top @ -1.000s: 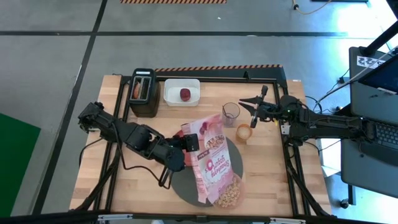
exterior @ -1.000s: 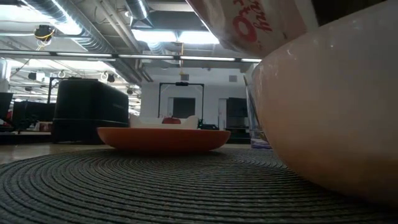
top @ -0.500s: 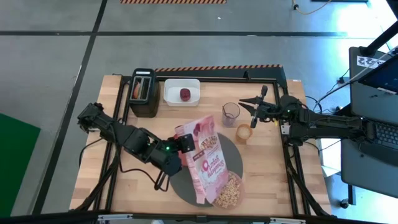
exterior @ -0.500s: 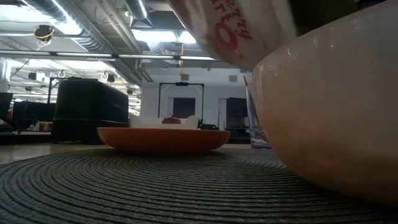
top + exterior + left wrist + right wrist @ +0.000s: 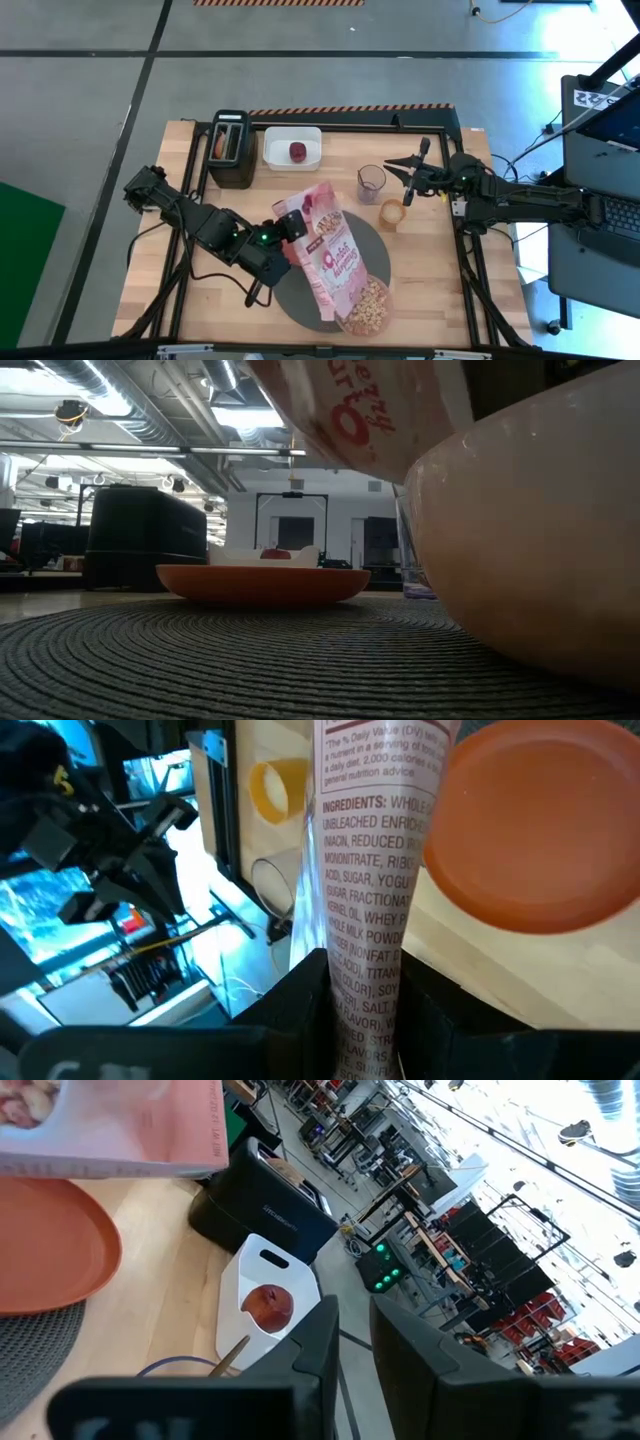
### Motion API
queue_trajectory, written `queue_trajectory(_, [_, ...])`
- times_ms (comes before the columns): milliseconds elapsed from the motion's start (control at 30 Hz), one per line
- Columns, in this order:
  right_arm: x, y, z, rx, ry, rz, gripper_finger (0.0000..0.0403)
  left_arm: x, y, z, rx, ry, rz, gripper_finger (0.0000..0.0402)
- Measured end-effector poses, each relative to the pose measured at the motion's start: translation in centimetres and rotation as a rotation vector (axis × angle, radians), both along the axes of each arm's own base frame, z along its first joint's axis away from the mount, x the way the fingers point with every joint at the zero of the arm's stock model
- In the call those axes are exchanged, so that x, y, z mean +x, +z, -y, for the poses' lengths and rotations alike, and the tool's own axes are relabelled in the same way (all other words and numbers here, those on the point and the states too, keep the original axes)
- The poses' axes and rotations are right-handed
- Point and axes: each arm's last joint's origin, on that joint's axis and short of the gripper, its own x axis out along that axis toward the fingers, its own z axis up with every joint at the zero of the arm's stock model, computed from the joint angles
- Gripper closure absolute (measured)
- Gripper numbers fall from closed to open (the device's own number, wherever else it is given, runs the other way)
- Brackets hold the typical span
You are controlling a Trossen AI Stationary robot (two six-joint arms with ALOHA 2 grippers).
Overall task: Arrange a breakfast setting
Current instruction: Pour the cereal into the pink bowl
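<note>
My left gripper is shut on the pink cereal box, which slants over the pink bowl on the round dark-grey mat. The bowl holds cereal pieces and fills the right of the low view. The red plate lies on the mat behind it, hidden under the box in the high view. The toast stands in the toaster. The dark-red fruit piece lies in the white tub. The thin gold spoon stands in a clear cup. My right gripper hovers beside the cup, narrowly open and empty. My left gripper pinches the cereal box between its two fingers on the narrow printed side panel, near the box's raised end. The fingers slant down from the table's left. The box is lifted clear and tilted, its lower end over the bowl.
The black toaster stands at the far left of the table, next to the white tub. A black frame rail runs along the table's right side. Bare wood lies at the near left.
My left gripper has shifted a little toward the table's left and turned the cereal box about its length, so the box now shows narrower from above. Its raised end has swung left while its lower end stays over the bowl. In the low view the box has come lower.
</note>
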Motion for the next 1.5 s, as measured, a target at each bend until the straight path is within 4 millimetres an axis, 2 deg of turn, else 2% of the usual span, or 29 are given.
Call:
queue_trajectory(800, [0.0, -0.1, 0.0, 0.0, 0.0, -0.006, 0.0338, -1.9, -0.3, 2.0, -0.161, 0.144, 0.062, 0.0314])
queue_trajectory(1500, [0.0, -0.1, 0.0, 0.002, 0.0, -0.014, 0.0338, -3.6, -0.4, 4.5, -0.442, 0.313, 0.159, 0.0324])
